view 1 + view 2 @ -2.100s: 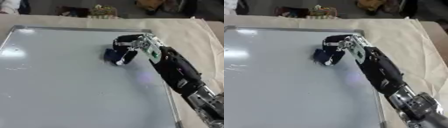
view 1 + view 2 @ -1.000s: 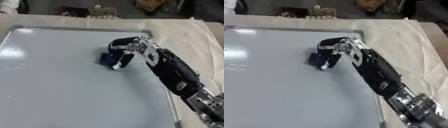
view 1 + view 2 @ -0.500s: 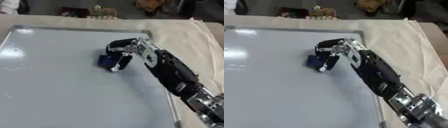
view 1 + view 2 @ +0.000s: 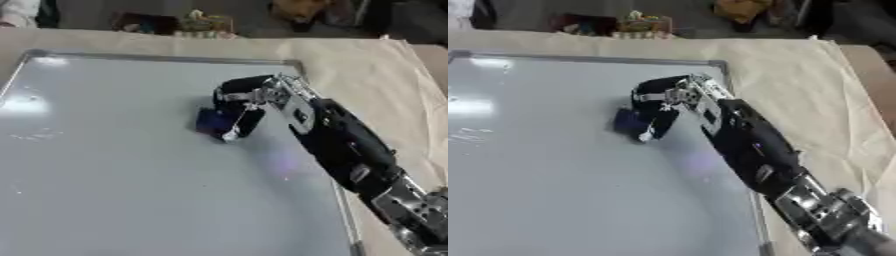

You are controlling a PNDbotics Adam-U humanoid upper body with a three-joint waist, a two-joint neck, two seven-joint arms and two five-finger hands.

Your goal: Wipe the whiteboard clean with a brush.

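A large whiteboard (image 4: pixel 114 170) with a metal rim covers most of the table. A small dark blue brush (image 4: pixel 212 121) lies flat on the board, right of its middle. My right hand (image 4: pixel 248 102) reaches in from the lower right, and its fingers curl over and round the brush, pressing it to the board. Faint pale smudges (image 4: pixel 31 136) show on the board's left part. My left hand shows in neither view.
A cream cloth (image 4: pixel 367 75) covers the table to the right of the board and behind it. Past the far edge lie some dark and yellowish objects (image 4: pixel 188 21). The board's right rim (image 4: pixel 343 210) runs under my forearm.
My right hand has slid the brush to the left and a little nearer across the board. The grip on the brush looks the same.
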